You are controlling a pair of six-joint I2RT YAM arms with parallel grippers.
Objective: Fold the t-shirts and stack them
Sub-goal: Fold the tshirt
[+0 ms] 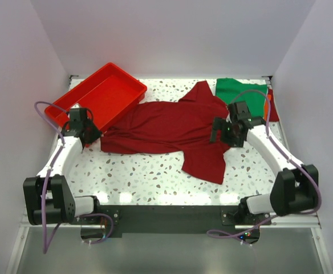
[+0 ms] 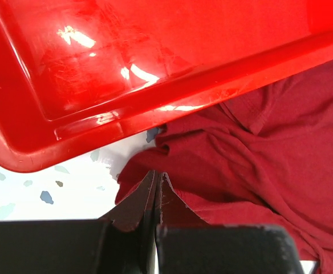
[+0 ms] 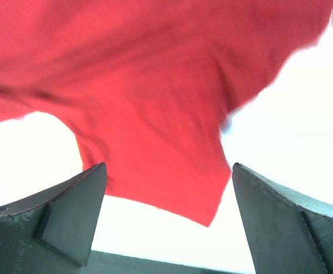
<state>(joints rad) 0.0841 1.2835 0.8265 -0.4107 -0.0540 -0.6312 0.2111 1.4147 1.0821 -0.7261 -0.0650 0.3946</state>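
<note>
Overhead view. A red tray [image 1: 106,91] lies at an angle in the upper left of a speckled white table [image 1: 155,177]. Its near rim touches the left end of the maroon shirt [image 1: 166,128], and in the left wrist view the tray [image 2: 155,57] crosses the whole upper frame just above the cloth [image 2: 258,165]. A green shirt [image 1: 235,91] lies at the upper right. Beside it a strip of red cloth [image 1: 274,108] is partly covered by the right arm and its cable, so its shape cannot be made out.

The left gripper [image 1: 88,138] is at the shirt's left end, with its jaws pressed together [image 2: 157,177]. Whether cloth is caught between them cannot be told.

The right gripper [image 1: 220,130] is over the shirt's right part with its fingers [image 3: 69,217] spread wide and nothing between them. The right wrist view is blurred and washed out, and in it the shirt [image 3: 143,85] looks bright red.

The maroon shirt lies across the middle of the table, unfolded and wrinkled. One flap reaches toward the lower centre, and another points toward the green shirt.
</note>
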